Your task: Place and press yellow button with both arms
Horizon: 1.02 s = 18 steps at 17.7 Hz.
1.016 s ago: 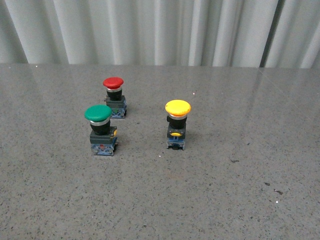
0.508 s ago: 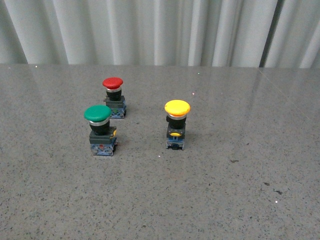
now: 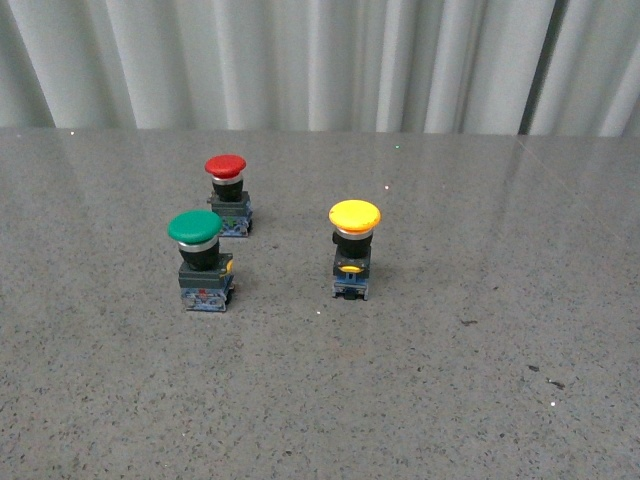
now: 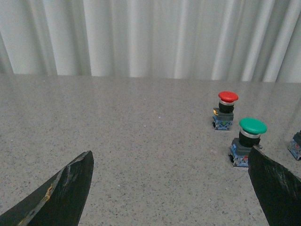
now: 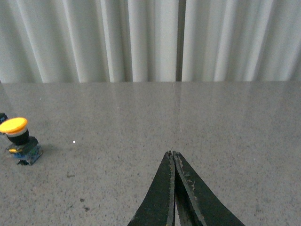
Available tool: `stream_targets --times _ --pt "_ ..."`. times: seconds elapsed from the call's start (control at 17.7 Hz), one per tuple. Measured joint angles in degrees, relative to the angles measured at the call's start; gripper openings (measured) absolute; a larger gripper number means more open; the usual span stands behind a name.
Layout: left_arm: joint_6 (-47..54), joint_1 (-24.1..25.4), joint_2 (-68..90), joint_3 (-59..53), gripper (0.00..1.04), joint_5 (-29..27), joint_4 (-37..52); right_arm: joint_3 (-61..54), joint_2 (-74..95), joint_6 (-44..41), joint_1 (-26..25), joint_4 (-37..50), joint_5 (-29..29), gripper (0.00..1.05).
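Note:
The yellow button (image 3: pixel 354 230) stands upright on the grey table, near the middle of the front view. It also shows in the right wrist view (image 5: pixel 18 139), far off to one side of my right gripper (image 5: pixel 172 153), which is shut and empty above bare table. My left gripper (image 4: pixel 171 162) is open and empty; its two black fingers (image 4: pixel 66 188) stand wide apart over bare table. Only a bluish edge of the yellow button's base (image 4: pixel 296 145) shows in the left wrist view. Neither arm is in the front view.
A green-capped button (image 3: pixel 201 258) stands left of the yellow one, a red-capped button (image 3: pixel 228 192) behind it. Both show in the left wrist view, green (image 4: pixel 247 141) beside one finger, red (image 4: pixel 225 109) farther off. A pale pleated curtain (image 3: pixel 320 60) closes the table's far edge.

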Motion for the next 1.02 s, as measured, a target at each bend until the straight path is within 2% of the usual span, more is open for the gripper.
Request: stream_targets --times 0.06,0.51,0.73,0.79,0.9,1.02 --pt "0.0 0.0 0.0 0.0 0.98 0.0 0.0 0.0 -6.8 0.0 0.0 -9.4 0.0 0.02" --pt "0.0 0.0 0.0 0.0 0.98 0.0 0.0 0.0 -9.3 0.0 0.0 -9.5 0.0 0.02" --pt "0.0 0.0 0.0 0.0 0.98 0.0 0.0 0.0 -9.3 0.0 0.0 -9.5 0.0 0.31" --pt "0.0 0.0 0.0 0.0 0.98 0.0 0.0 0.0 -9.3 0.0 0.0 -9.5 0.0 0.51" --pt "0.0 0.0 0.0 0.0 0.98 0.0 0.0 0.0 -9.3 0.0 0.0 -9.5 0.0 0.71" --pt "0.0 0.0 0.0 0.0 0.98 0.0 0.0 0.0 -9.3 0.0 0.0 -9.5 0.0 0.86"
